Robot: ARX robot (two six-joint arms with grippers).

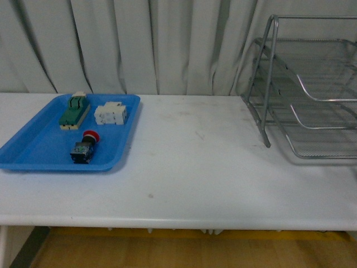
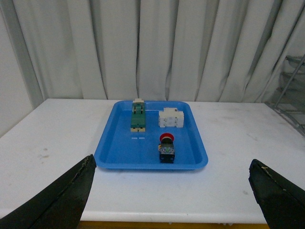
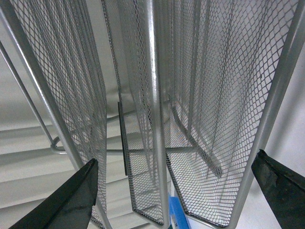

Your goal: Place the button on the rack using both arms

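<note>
The button [image 1: 86, 146] is being shown lying on its side in the blue tray [image 1: 33, 151], in the part nearer the robot, with its red cap turned toward the far rim and its black body toward the near one. It is being kept apart from the two other pieces in the tray: the white component [image 1: 110, 114] just beyond it and the green-and-cream block [image 1: 75, 110] beside that one, further left. The tray is being carried by the left portion of the white bench [image 1: 195, 167], while the rack [image 1: 312, 84] is being supported at the far right of the same bench, well apart from the tray, its three wire-mesh tiers opening toward the robot. A pale pleated curtain [image 1: 139, 44] is being seen behind everything. In the left wrist view the left fingers [image 2: 62, 200] are being held wide apart with nothing between them, and the tray with the button [image 2: 167, 149] is being framed in the gap ahead of them, not touched. In the right wrist view the right fingers [image 3: 66, 200] are likewise being held spread and empty, and the rack [image 3: 157, 95] is being viewed from close by, its mesh and tubular frame filling the space between them; whether the frame is being touched cannot be told.
</note>
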